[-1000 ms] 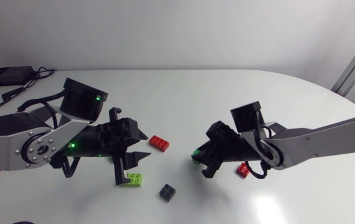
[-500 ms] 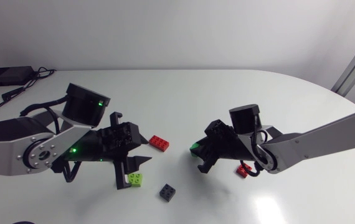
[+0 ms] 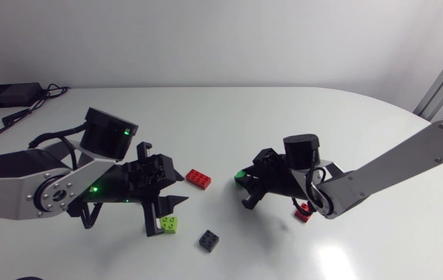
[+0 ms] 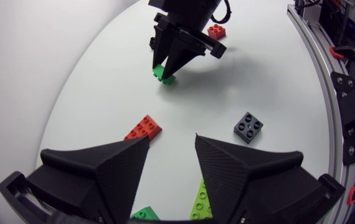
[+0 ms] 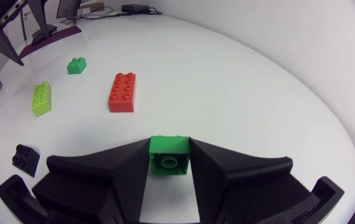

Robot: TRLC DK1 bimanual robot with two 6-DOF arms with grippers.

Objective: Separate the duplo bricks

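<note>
White surface (image 3: 284, 117): carries every loose brick; both arms reach in over it from opposite sides.
Left arm (image 3: 43, 183): comes in from its own side and ends near the middle, over the lime brick.
Right arm (image 3: 392, 159): reaches in from the right side, with its tip facing the left arm's.
Left fingers (image 4: 131, 155): spread apart with nothing between them, above the surface.
Right fingers (image 5: 137, 163): closed from both sides on the green brick, just off the surface.
Red long brick (image 3: 198, 178): lies alone between the two arms.
Lime brick (image 3: 169, 224): lies alone just under the left fingers, clear of the others.
Dark grey brick (image 3: 209, 240): sits by itself near the lime brick, not touching it.
Green brick (image 5: 169, 155): pinched in the right fingers; it looks like a single piece with nothing attached.
Small red brick (image 3: 303, 212): rests alone beside the right arm.
Small green brick (image 5: 75, 65): sits on its own beyond the lime brick.
Done: every brick in view stands apart and no stack shows, so the pulling-apart seems finished.
Left: probably only setting the green brick down in a free spot.
</note>
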